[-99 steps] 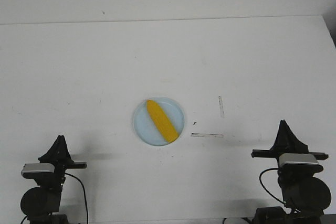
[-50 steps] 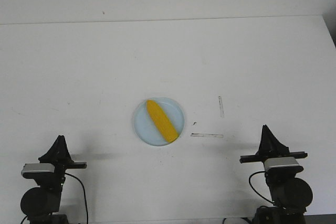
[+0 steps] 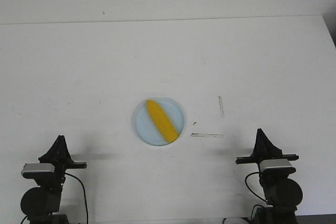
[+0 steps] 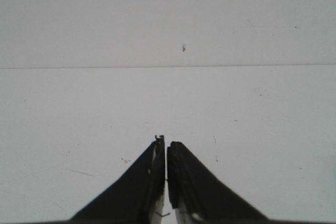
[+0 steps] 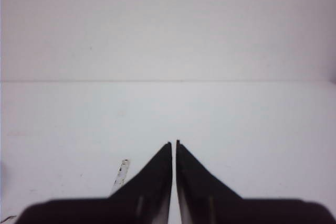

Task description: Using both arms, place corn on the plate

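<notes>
A white bench fills the front view, seen from above and behind the robot. Near its middle sits the plate — round, shallow and pale blue. The corn, a smooth bright-yellow cob, lies wholly on the plate, set diagonally, with its tapered end pointing away from the robot and toward its left, and its blunt end close to the plate's near rim.

Just to the right of the plate lie two thin clear strips on the bench: one strip lies crosswise, another strip runs front to back a little farther off.

Both arms are folded low at the near edge of the bench, well apart from the plate. The left gripper stands at the near left corner — in its wrist view the left gripper has its two black fingers pressed almost together, with nothing between them. The right gripper stands at the near right; its wrist view shows the right gripper likewise closed to a thin slit and empty, with one clear strip on the bench beside it.
</notes>
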{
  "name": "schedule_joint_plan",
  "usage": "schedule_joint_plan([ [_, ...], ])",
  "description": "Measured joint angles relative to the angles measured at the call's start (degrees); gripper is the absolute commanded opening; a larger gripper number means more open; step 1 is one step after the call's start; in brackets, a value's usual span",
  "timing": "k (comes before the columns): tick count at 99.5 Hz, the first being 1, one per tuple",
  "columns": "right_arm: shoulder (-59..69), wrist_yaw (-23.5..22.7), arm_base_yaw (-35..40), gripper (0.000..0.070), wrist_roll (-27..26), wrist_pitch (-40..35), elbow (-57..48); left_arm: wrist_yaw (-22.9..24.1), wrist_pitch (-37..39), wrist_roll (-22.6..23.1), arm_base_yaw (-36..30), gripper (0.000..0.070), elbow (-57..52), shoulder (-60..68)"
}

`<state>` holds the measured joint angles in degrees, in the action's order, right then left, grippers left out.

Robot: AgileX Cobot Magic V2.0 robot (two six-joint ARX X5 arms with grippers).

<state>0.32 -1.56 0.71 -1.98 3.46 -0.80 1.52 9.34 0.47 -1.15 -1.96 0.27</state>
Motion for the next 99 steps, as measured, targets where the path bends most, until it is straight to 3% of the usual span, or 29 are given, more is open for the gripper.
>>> schedule_joint_plan([
  [99,-0.17,0.02,0.0,0.0013,-0.39,0.59,0.0,0.02,0.0,0.0,0.0,0.0001,0.0,0.0],
])
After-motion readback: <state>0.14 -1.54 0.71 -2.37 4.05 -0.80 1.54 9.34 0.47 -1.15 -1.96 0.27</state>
